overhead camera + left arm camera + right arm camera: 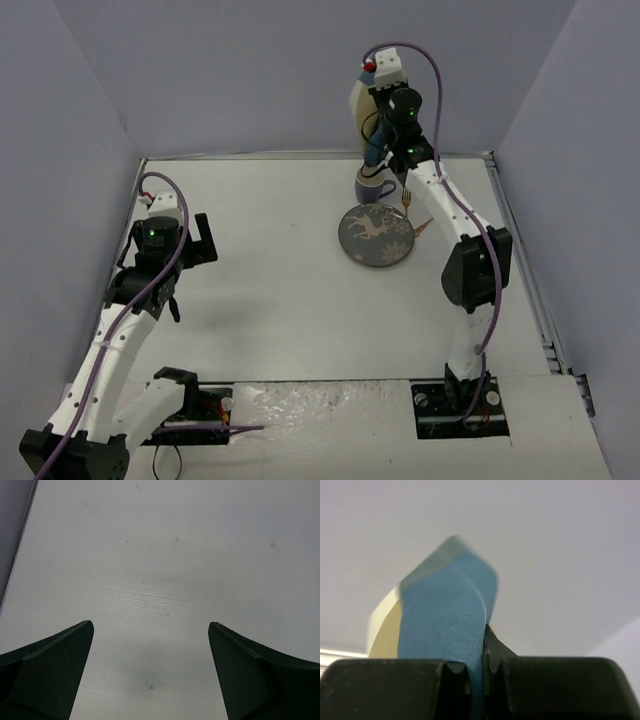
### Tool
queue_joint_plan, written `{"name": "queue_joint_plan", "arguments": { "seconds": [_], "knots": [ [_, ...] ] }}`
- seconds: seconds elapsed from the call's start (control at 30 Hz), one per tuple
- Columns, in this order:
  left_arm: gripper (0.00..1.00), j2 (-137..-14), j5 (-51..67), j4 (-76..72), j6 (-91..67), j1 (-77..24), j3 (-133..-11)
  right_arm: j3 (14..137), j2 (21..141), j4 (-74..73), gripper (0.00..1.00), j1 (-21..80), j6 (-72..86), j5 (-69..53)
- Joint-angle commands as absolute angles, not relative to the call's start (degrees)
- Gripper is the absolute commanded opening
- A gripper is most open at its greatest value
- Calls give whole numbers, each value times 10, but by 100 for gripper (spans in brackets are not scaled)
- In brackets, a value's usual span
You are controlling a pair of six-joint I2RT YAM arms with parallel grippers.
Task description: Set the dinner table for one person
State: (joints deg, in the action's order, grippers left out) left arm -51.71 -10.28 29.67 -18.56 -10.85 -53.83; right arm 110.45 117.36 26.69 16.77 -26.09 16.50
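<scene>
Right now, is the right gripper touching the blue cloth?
Touching. The right wrist view shows the blue cloth pinched between the fingers of the right gripper.

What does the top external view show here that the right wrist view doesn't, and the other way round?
Top external only: the plate, the mug just behind it, the dinner table and the left gripper.
Right wrist only: a close look at the right gripper shut on the cloth, with the fabric pinched between its fingers.
Both: the blue and cream cloth, held up off the table.
</scene>
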Motion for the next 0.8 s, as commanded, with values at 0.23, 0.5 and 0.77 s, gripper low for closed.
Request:
{"name": "queue_joint_plan", "arguments": {
  "seconds": [0.23,0.5,0.77],
  "knots": [
    [97,-471,-122,271,-198,-117,-551,981,958,342,0,378,-246,159],
    [97,-469,-94,313,-221,-123,-568,657,843,266,63,413,50,163],
    [97,-505,6,325,-291,-125,-544,546,807,87,81,416,145,134]
  ]
}}
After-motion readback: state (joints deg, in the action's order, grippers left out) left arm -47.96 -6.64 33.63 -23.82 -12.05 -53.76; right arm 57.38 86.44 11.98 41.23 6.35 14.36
